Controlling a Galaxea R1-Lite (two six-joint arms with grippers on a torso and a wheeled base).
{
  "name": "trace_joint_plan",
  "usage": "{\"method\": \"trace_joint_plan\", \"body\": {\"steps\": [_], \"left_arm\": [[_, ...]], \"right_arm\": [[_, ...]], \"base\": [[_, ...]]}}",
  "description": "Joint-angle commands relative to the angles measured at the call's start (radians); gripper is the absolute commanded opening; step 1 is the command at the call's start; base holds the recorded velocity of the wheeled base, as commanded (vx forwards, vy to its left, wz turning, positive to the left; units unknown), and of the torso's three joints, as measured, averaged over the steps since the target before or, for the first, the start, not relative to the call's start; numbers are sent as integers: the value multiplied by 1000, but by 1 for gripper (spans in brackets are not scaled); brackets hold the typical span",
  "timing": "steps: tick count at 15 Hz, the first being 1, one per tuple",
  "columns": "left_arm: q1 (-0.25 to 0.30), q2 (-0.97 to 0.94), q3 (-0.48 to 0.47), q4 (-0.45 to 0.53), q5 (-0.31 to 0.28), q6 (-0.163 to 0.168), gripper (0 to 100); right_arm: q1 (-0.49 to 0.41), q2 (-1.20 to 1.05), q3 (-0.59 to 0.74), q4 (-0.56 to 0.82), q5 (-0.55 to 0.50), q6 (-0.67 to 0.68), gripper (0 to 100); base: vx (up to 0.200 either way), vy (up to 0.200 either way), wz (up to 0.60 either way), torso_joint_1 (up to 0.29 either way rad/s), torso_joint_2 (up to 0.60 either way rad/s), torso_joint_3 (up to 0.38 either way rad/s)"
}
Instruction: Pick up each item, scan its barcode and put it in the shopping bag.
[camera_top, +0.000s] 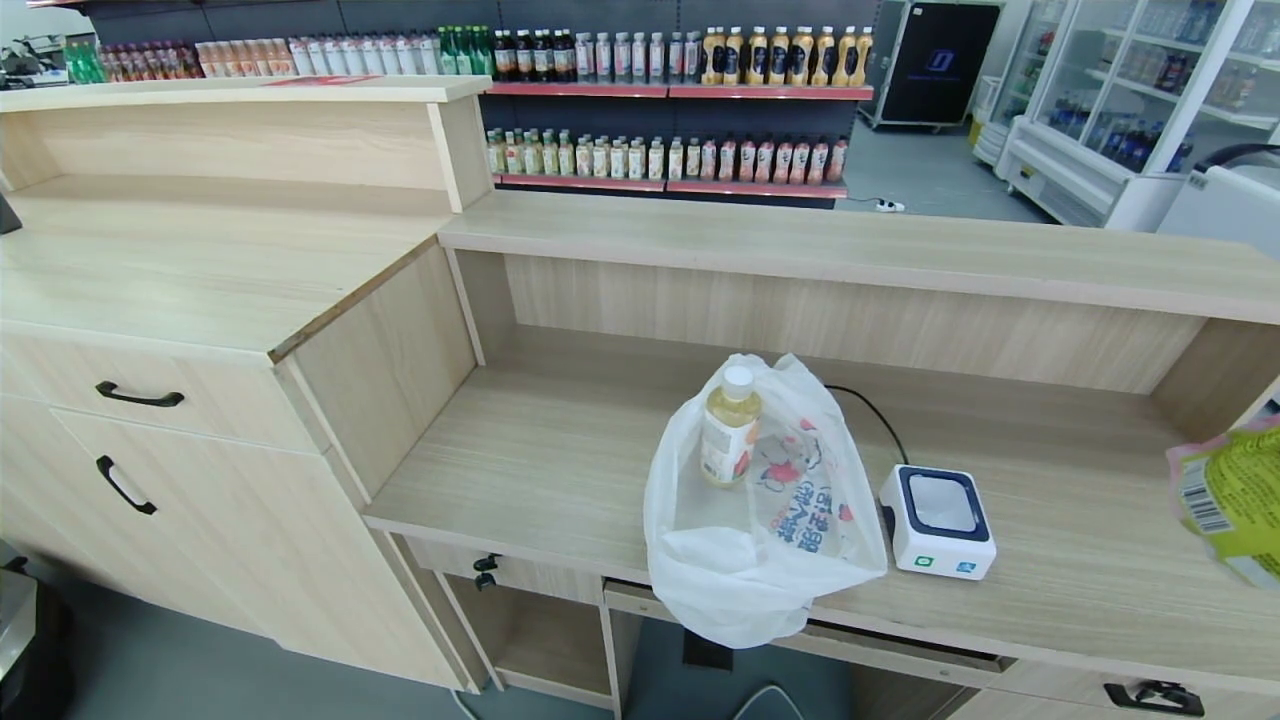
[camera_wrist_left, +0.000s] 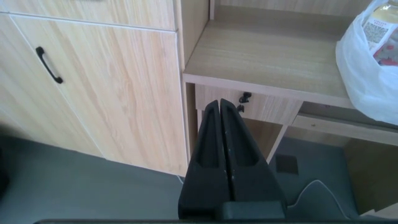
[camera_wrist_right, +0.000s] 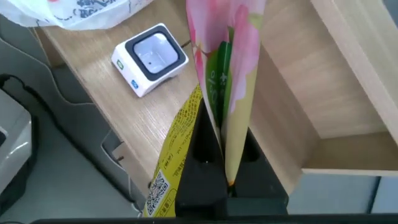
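Partway through. One drink bottle (camera_top: 730, 425) stands upright inside the white plastic shopping bag (camera_top: 762, 530), which sits open on the counter (camera_top: 540, 450) just left of the barcode scanner (camera_top: 937, 520). That item looks done.

The second item is in hand: a pink, green and yellow snack packet (camera_wrist_right: 227, 87). The right gripper (camera_wrist_right: 227, 158) is clamped on its lower edge and the packet stands up out of the jaws. It is held above the counter at the far right, to the right of the scanner and not over its window. A barcode shows on the packet's yellow side. Whether it has been scanned I cannot tell. Judged left to do: present the code to the scanner if needed, then carry the packet across to the bag and drop it in.

The left gripper (camera_wrist_left: 222, 106) has its fingers pressed together and holds nothing. It is held out nearly level, pointing at the counter front beside the cabinet door (camera_wrist_left: 93, 93), well apart from the bag.
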Motion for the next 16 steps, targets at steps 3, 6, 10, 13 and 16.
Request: {"method": "trace_joint_plan", "body": {"steps": [3,6,10,13,16], "left_arm": [[1,0,0,0,0,0,0],[1,0,0,0,0,0,0],[1,0,0,0,0,0,0],[1,0,0,0,0,0,0],[1,0,0,0,0,0,0]], "right_arm": [[38,43,-19,-131,-29,-25,0],[131,121,-14,-335,-62,-19,0],[222,247,0,-350,-64,-198,0],[220,302,9,-344,-64,-407,0],[216,330,9,-342,-61,-560,0]], "base": [[0,0,600,1,1,-1],[0,0,600,4,-1,2],[0,0,0,0,0,0],[0,0,0,0,0,0],[0,0,0,0,0,0]]}}
